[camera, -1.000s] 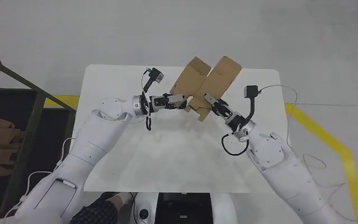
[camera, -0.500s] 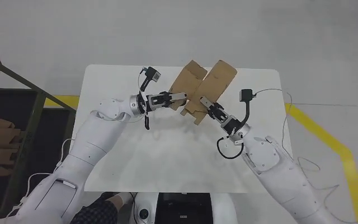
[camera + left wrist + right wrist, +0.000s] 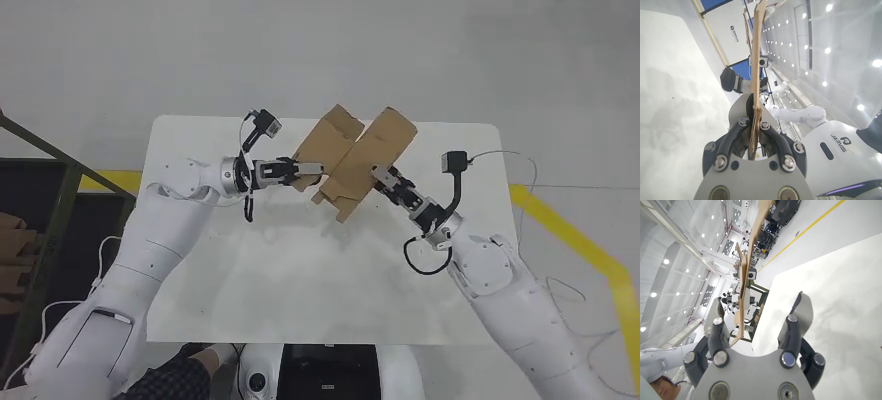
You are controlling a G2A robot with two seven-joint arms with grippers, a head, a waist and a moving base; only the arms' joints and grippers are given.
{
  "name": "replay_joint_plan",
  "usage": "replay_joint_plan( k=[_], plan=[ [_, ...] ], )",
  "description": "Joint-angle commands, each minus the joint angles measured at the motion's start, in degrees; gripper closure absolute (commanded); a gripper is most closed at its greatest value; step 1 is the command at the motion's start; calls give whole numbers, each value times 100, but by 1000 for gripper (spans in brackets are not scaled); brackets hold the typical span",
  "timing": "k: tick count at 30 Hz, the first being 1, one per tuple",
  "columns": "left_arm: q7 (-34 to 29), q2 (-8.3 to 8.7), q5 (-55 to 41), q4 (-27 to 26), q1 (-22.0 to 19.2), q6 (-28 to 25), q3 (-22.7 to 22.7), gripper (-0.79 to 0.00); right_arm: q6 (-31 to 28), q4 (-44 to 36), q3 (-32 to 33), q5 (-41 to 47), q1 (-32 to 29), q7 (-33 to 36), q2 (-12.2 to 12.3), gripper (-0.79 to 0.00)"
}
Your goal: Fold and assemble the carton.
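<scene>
White table (image 3: 300, 290) spreads beneath both arms, with pale grey floor around it. Closest to the left wrist camera, the left hand (image 3: 754, 108) is clamped on the flattened brown carton (image 3: 755, 56). Its two fingers press from either side onto a layered cardboard edge, and the sheet runs on past the fingertips, away from the wrist. Seen from above, this left hand (image 3: 300, 172) grips the carton (image 3: 355, 160) at one side edge. The sheet is held up off the table, tilted, with folded flaps at its ends. Across the carton from the left hand, the right hand (image 3: 385, 182) sits at the opposite edge, facing it. In the right wrist view the right hand (image 3: 759, 300) has its fingers spread wide. The carton's (image 3: 743, 285) thin edge passes through the gap between them, nearer one finger than the other; whether it touches that finger I cannot tell. Farther out beyond the right hand, a yellow line (image 3: 565, 230) crosses the floor.
</scene>
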Motion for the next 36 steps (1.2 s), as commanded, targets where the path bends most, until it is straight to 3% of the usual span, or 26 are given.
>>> replay_joint_plan(
  k=[1,6,12,21,30,36],
  plan=[
    [-370,35,128,76,-131,125,-46,0,-217,143,123,97,63,291,17,-785],
    [-944,106,292,216,-380,371,-142,0,-793,541,300,291,300,1225,59,-785],
    [-1627,240,557,-116,-533,1051,26,0,-1257,1210,290,757,609,2019,49,-785],
    [-1660,656,421,-660,-581,1084,558,0,-1857,2139,-14,1801,1278,4180,26,-785],
    [-1660,1046,270,-920,-867,1084,1268,0,-1627,2094,-655,1822,1672,4626,128,-785],
    [-1660,1179,131,-921,-1070,1084,1593,0,-1602,2003,-1157,1956,1822,4651,210,-785]
  ],
)
